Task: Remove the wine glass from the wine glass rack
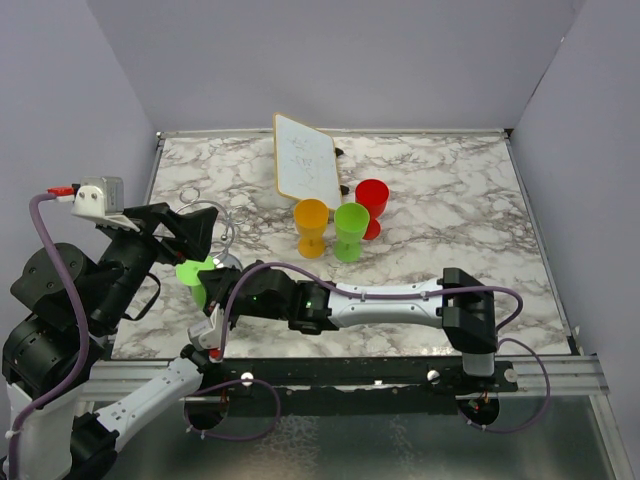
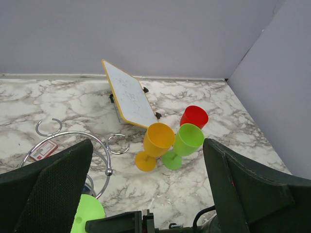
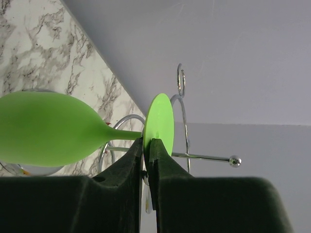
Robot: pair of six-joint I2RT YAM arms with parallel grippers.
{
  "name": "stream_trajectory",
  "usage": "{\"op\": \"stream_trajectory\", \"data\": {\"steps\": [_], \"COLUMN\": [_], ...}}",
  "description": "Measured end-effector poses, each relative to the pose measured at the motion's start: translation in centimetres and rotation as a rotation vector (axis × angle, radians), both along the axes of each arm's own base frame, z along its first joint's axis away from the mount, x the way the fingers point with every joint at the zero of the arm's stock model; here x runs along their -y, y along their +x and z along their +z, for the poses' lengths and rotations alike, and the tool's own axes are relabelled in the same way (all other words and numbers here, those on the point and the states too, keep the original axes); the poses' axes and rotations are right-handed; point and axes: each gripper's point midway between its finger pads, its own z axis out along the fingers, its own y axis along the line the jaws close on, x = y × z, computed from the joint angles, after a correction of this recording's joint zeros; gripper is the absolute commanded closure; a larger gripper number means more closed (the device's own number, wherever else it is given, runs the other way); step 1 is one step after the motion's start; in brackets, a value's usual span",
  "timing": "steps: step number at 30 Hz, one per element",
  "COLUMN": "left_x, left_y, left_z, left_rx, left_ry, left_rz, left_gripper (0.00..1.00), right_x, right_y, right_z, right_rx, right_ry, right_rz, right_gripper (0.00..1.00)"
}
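Because the wine glass hangs by its foot on the wine glass rack, your right claw is clenched on that foot's rim, with the rack's wires just beyond its fingertips. Your left claw hovers nearby, spread wide and empty.

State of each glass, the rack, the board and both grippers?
wine glass: hanging on the rack, foot pinched
wine glass rack: upright, one glass on it
right gripper: shut on wine glass
left gripper: open, empty
orange glass: upright
standing green glass: upright
red glass: upright
white board: tilted
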Motion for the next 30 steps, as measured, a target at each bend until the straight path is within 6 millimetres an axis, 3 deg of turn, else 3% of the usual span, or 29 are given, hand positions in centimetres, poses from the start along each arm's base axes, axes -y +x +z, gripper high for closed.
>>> {"op": "stream_trajectory", "data": {"steps": [22, 30], "left_x": [0.1, 0.1], "left_y": [0.0, 0.0], "left_z": [0.0, 0.0], "left_rx": [-0.003, -0.003], "left_ry": [-0.007, -0.008], "left_rz": [-0.002, -0.002], "left_gripper": [0.02, 0.02], "right_x": [0.5, 0.5], "right_y": [-0.8, -1.0], "right_z": [0.6, 0.8], "right_rx": [-0.044, -0.055], "right_ry": [-0.004, 0.001], "right_rz": [0.030, 0.041], "right_gripper": [0.78, 0.81]}}
